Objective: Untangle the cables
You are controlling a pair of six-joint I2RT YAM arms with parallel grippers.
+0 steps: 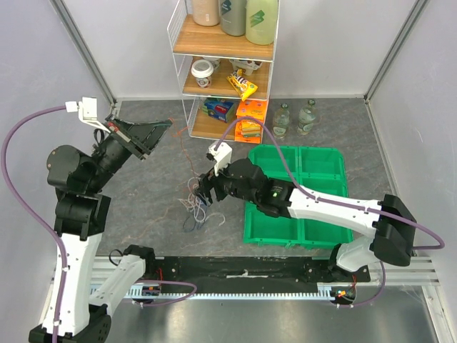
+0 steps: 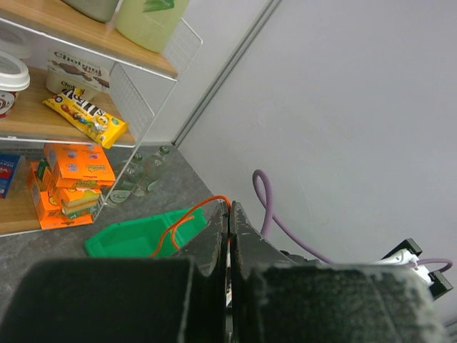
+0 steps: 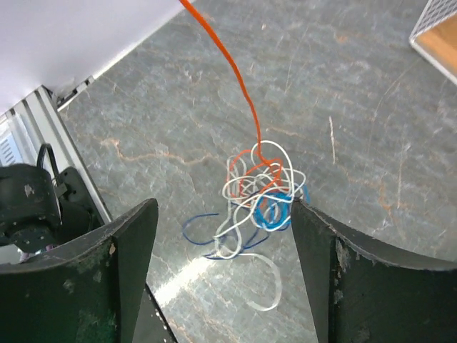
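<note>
The cables (image 3: 260, 193) lie in one tangle of white, orange, light blue and dark blue wire on the grey table; the tangle also shows in the top view (image 1: 194, 204). One orange cable (image 3: 235, 71) rises out of it, taut, toward my left gripper. My left gripper (image 2: 230, 209) is raised at the left and shut on that orange cable (image 2: 187, 218); it also shows in the top view (image 1: 148, 136). My right gripper (image 3: 223, 207) is open and well above the tangle, its fingers not yet around it; it also shows in the top view (image 1: 207, 189).
A green divided bin (image 1: 296, 148) lies right of the tangle, under my right arm. A wire shelf (image 1: 223, 78) with snack boxes and bottles stands at the back. Two glass bottles (image 1: 296, 118) stand beside it. A metal rail (image 1: 243, 275) runs along the near edge.
</note>
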